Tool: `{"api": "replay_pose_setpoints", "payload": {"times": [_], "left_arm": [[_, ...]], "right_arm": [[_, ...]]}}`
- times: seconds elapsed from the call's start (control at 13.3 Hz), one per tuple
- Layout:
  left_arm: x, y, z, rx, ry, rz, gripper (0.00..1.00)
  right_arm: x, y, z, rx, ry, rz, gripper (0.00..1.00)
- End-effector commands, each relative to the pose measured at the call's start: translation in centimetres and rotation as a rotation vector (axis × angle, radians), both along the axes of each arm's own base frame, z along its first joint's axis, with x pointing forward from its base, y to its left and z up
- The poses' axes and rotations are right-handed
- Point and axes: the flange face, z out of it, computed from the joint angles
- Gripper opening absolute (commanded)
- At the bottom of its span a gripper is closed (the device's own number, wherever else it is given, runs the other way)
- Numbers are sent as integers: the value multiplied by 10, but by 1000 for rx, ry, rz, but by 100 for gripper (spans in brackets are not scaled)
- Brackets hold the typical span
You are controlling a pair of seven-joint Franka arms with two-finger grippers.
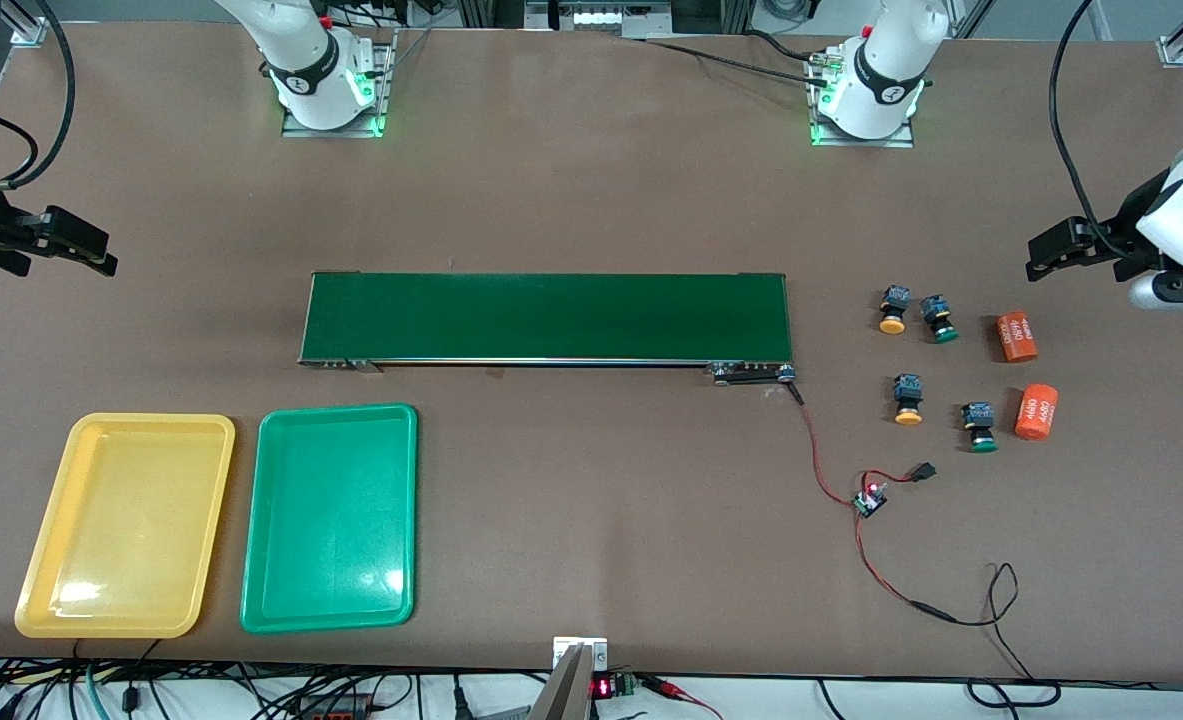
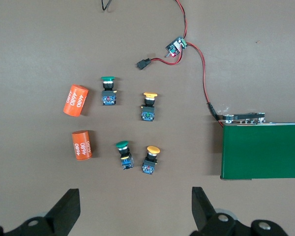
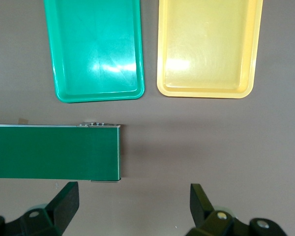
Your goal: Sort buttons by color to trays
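Both arms waited high, nothing grasped: left gripper had its jaws spread wide and released above the four buttons, two yellow and two green, lying loose on the bench just ahead of the jaws beside two orange cylinders, likely staged there for first picks. Right gripper hung with jaws equally released over the belt end, the empty yellow tray and green tray lying side by side ahead of them, apparently set as colour-matched drop spots.
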Motion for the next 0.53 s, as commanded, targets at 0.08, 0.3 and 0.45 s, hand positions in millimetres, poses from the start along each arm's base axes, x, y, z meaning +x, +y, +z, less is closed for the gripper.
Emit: {"api": "replay_pose_setpoints", "payload": {"times": [0.08, 0.3, 0.45], "left_arm": [[4, 0, 6, -17, 7, -14, 100], [2, 0, 4, -17, 22, -15, 100], [2, 2, 4, -17, 24, -14, 100]], "right_arm": [[0, -2, 3, 14, -4, 1, 100], [0, -2, 3, 14, -6, 1, 100], [0, -2, 2, 14, -3, -4, 100]]}}
